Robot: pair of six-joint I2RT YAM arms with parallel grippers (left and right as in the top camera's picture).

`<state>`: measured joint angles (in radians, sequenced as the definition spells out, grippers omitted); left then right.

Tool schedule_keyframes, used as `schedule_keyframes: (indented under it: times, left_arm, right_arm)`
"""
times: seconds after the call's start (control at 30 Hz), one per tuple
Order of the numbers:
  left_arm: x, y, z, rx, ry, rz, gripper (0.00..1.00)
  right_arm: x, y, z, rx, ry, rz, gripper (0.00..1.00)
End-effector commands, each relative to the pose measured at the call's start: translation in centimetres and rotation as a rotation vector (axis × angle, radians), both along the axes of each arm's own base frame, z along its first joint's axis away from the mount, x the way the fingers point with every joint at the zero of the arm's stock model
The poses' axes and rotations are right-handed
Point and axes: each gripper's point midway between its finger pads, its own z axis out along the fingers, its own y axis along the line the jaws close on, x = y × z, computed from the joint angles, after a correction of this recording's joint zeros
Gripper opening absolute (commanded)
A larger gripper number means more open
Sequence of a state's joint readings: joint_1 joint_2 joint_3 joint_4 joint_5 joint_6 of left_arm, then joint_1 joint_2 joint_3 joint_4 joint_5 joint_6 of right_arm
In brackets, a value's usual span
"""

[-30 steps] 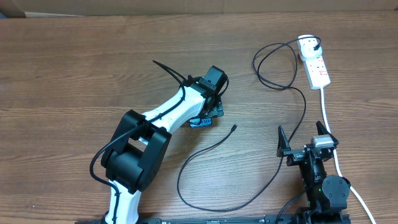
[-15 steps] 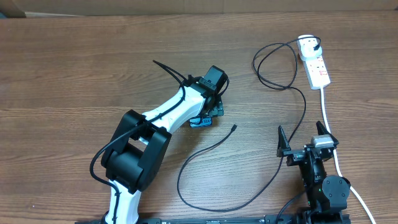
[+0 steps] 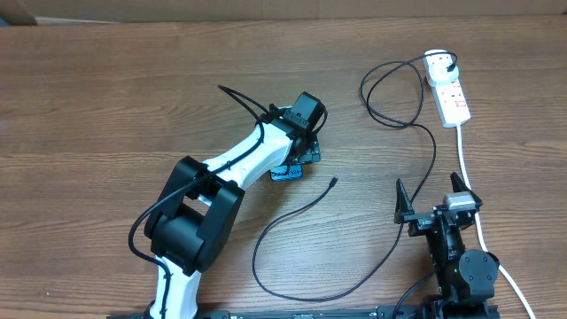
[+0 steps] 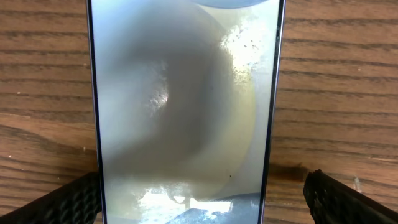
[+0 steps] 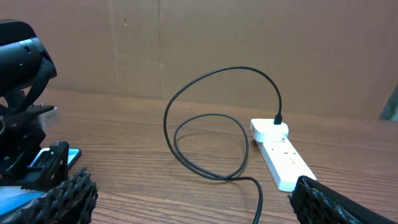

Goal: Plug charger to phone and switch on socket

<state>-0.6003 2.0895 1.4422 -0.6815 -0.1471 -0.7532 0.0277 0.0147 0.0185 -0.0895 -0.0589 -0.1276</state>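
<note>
Left gripper (image 4: 200, 196): your jaws stand wide, straddling the phone (image 3: 285, 174), gripping nothing.
Phone: flat on the table (image 3: 106, 106) under your left wrist.
Charger (image 3: 301, 213): tip lies loose just right of the phone.
Right gripper (image 3: 431, 191): spread wide, empty.
Socket (image 3: 447, 89): far right, charger plugged in, well apart from phone.

Brown wood-grain table (image 3: 106, 106) backed by a cardboard wall (image 5: 217, 37).

The left arm (image 3: 232, 164) stretches forward and to the right with its wrist tipped downward, and the left gripper (image 4: 202, 198) is spread wide (only its dark fingertips show at the wrist view's lower corners). The right arm (image 3: 461, 261) sits folded close to its base, the right gripper (image 3: 429, 197) pointing forward with its jaws wide apart.
</note>
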Motion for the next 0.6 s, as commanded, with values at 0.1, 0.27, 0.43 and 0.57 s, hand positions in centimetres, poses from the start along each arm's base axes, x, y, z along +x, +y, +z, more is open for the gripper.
schedule_keyframes:
  times: [0.1,0.27,0.43,0.57]
  left_arm:
    - [0.28,0.57,-0.68,0.017,-0.002,0.021,1.00]
    - [0.39,0.88,-0.70,0.018,0.001,0.028,1.00]
    - [0.45,1.09,-0.71,0.020,0.003,0.033,1.00]
    - [0.46,1.08,-0.71,0.019,0.002,0.033,1.00]
  right_arm:
    - [0.00,-0.08,-0.05,-0.001,-0.009,-0.007,1.00]
    - [0.00,-0.09,-0.04,-0.001,-0.009,-0.008,1.00]
    - [0.00,-0.09,-0.04,-0.001,-0.009,-0.008,1.00]
    - [0.00,-0.09,-0.04,-0.001,-0.009,-0.008,1.00]
